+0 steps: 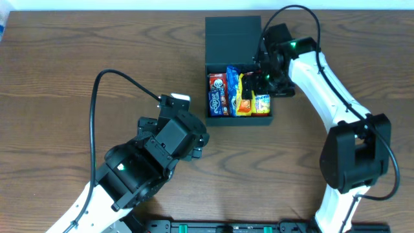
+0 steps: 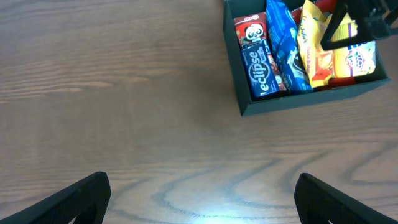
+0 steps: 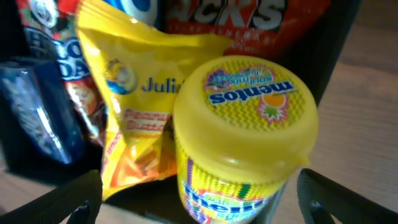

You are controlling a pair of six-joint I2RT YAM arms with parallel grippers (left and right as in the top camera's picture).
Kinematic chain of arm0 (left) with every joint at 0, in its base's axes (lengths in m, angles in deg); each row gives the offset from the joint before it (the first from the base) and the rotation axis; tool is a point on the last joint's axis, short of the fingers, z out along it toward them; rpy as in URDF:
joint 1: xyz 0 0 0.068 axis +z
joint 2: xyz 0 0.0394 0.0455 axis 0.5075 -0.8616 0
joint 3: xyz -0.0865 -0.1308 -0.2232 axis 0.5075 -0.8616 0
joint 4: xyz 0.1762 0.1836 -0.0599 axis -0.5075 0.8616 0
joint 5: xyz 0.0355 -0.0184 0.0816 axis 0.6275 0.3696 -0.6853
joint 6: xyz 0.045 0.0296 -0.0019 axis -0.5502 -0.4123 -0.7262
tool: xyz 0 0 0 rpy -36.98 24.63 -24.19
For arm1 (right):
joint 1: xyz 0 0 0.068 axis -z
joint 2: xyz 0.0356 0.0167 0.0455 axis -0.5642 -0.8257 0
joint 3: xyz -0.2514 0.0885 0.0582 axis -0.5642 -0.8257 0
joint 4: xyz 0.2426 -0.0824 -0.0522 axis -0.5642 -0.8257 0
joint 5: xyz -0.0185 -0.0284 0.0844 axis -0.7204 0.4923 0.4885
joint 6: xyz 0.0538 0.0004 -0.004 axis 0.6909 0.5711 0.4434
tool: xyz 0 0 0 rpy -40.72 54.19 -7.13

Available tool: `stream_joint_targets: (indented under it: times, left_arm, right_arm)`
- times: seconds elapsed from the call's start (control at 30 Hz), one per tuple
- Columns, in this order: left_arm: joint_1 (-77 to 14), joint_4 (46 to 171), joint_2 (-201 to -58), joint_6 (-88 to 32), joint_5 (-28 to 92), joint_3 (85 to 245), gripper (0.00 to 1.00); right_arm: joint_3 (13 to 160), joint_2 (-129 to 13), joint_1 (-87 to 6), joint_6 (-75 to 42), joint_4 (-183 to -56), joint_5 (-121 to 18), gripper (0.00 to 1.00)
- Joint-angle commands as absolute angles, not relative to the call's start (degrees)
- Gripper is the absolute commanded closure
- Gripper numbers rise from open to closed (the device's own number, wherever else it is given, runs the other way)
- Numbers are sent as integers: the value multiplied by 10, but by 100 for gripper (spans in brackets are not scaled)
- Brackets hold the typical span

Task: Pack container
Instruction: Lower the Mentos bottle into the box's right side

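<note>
Noted the container (image 1: 239, 120) on the counter (image 1: 77, 52), lid flap (image 1: 233, 37) thrown back flat on its far side, presumably to leave the top free for loading from above. Inside, packed on edge in a row, probably to fit side by side: eclipse packet (image 2: 261, 68) at the container's left end as seen from overhead, blue packet (image 2: 287, 46) next, then yellow packet (image 3: 134, 118), then mentos tub (image 3: 249, 118), on its side, cap toward the back, in the right front corner. Directly above the container's right end, the right gripper (image 1: 263, 79), released, fingers (image 3: 65, 199) spread wide either side of the tub and clear of it; judged a drop-off, tub resting unaided. Well apart from the container, off its front left corner over bare counter, the left gripper (image 2: 199, 198), likewise spread and empty, likely parked out of the way. Container looking near full; lid not yet closed
</note>
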State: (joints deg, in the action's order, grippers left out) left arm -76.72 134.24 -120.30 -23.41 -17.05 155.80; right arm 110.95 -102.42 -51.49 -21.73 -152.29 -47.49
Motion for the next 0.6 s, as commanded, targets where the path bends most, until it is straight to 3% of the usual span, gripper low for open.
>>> stream_joint_targets:
  times: [0.0, 0.37, 0.57]
  left_arm:
    - [-765, 1344, -1203, -228, -181, 1558, 5]
    - [-765, 1344, -1203, -228, -181, 1558, 5]
    - [-765, 1344, -1203, -228, -181, 1558, 5]
  right_arm:
    - [1164, -1029, -521, -226, -1540, -477, 1]
    - [1198, -1004, -557, -226, -1631, -476, 1]
    - [1196, -1004, -587, -227, -1614, -476, 1]
